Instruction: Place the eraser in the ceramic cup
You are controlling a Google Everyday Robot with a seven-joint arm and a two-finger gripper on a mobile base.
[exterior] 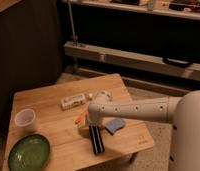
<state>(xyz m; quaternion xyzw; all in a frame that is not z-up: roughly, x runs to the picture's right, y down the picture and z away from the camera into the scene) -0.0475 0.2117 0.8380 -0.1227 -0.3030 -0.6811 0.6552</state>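
The eraser [97, 141] is a long black block lying flat near the front edge of the wooden table [48, 102]. My gripper [93, 124] hangs at the end of the white arm that reaches in from the right, right over the eraser's far end, which it hides. The ceramic cup [26, 120] stands upright at the table's left side, well apart from the gripper. The eraser still lies on the table.
A round green plate [29, 152] sits at the front left corner, just in front of the cup. An orange carrot [81, 118] lies next to the gripper on its left, a blue pad [115, 125] on its right. A pale bottle [73, 101] lies behind.
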